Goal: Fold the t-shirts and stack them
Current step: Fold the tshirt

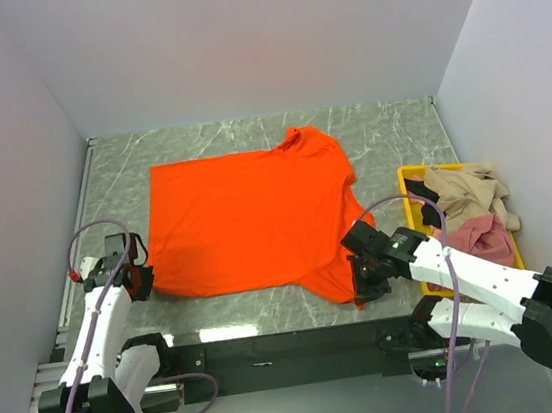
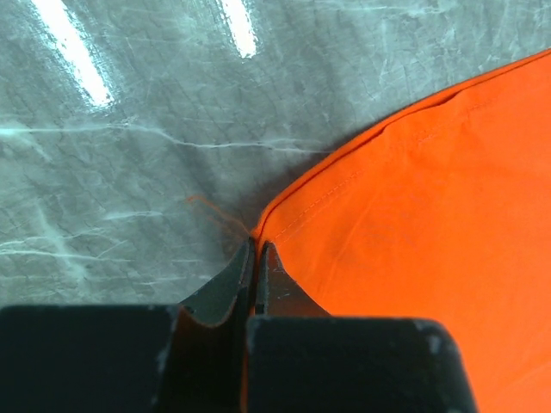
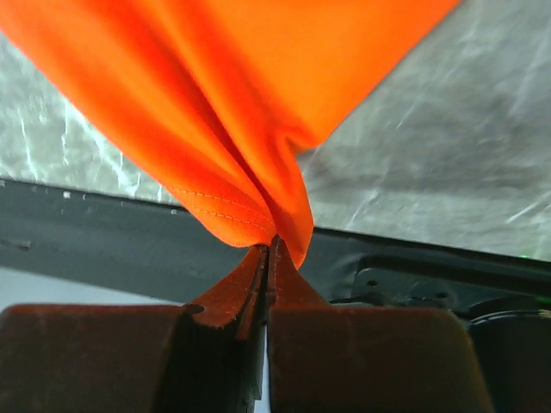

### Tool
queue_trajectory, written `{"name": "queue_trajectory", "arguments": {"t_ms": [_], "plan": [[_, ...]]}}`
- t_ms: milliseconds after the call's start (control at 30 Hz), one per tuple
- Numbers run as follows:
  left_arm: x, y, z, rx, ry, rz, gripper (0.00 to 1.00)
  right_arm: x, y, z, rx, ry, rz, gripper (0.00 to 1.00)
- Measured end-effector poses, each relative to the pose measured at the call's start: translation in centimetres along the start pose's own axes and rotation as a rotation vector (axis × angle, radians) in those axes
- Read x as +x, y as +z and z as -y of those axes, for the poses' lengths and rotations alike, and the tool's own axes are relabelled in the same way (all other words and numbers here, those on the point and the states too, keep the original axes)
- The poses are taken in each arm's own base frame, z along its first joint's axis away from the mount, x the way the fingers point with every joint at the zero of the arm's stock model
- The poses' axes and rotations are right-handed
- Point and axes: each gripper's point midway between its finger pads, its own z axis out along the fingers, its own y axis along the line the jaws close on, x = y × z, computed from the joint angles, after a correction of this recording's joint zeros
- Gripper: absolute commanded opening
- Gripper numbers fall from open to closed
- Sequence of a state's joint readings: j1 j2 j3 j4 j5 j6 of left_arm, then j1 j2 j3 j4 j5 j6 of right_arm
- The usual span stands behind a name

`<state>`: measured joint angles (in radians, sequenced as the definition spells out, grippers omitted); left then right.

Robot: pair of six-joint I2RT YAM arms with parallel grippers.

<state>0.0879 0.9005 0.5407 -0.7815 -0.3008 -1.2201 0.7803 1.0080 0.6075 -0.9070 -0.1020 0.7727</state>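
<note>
The bright orange-red t-shirt [image 1: 247, 220] lies spread flat on the grey marble table. My left gripper [image 1: 142, 280] is shut on its near left hem corner [image 2: 263, 225], low on the table. My right gripper [image 1: 366, 281] is shut on the near right sleeve, whose cloth [image 3: 250, 198] bunches up from the closed jaws above the table's front edge. The beige t-shirt [image 1: 464, 191] and the dusty pink t-shirt [image 1: 482, 239] lie crumpled in the yellow bin [image 1: 409, 176] at the right.
White walls close in the table on the left, back and right. A black rail [image 1: 273, 346] runs along the near table edge between the arm bases. The yellow bin stands against the right wall.
</note>
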Motion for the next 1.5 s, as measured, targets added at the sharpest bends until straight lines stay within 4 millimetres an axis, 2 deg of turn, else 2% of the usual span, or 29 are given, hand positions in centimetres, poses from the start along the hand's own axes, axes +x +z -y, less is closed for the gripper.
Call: {"name": "queue_trajectory", "arguments": {"t_ms": [200,333,467,633,833,933,1100,1500], "plan": [[-0.1,-0.1,0.4,0.014,0.0,0.001,0.01,-3.5,-1.6,-0.8,-0.011,0.014,0.09,0.0],[-0.7,-0.6,1.6,0.048,-0.006,0.01,0.01,-6.4,-2.7,-1.2,-0.032,0.028,0.149,0.0],[-1.3,-0.8,3.3,0.079,-0.006,0.015,0.01,-8.4,-2.7,-1.5,-0.029,0.014,0.163,0.0],[-1.3,-0.2,4.5,0.077,0.01,0.004,0.01,-11.4,-2.9,-1.8,-0.003,-0.012,0.189,0.0],[-1.5,0.7,6.8,0.101,0.018,-0.007,0.0,-16.6,-4.4,-1.9,0.058,-0.049,0.296,0.0],[-1.7,1.4,8.1,0.104,0.027,-0.016,0.0,-18.5,-4.6,-1.8,0.087,-0.069,0.328,0.0],[-1.7,2.4,9.9,0.114,0.029,-0.028,0.0,-20.7,-4.3,-1.4,0.114,-0.077,0.352,0.0],[-2.5,3.3,11.0,0.087,0.015,0.0,0.0,-24.7,-3.0,-0.8,0.15,-0.071,0.396,0.0]]}}
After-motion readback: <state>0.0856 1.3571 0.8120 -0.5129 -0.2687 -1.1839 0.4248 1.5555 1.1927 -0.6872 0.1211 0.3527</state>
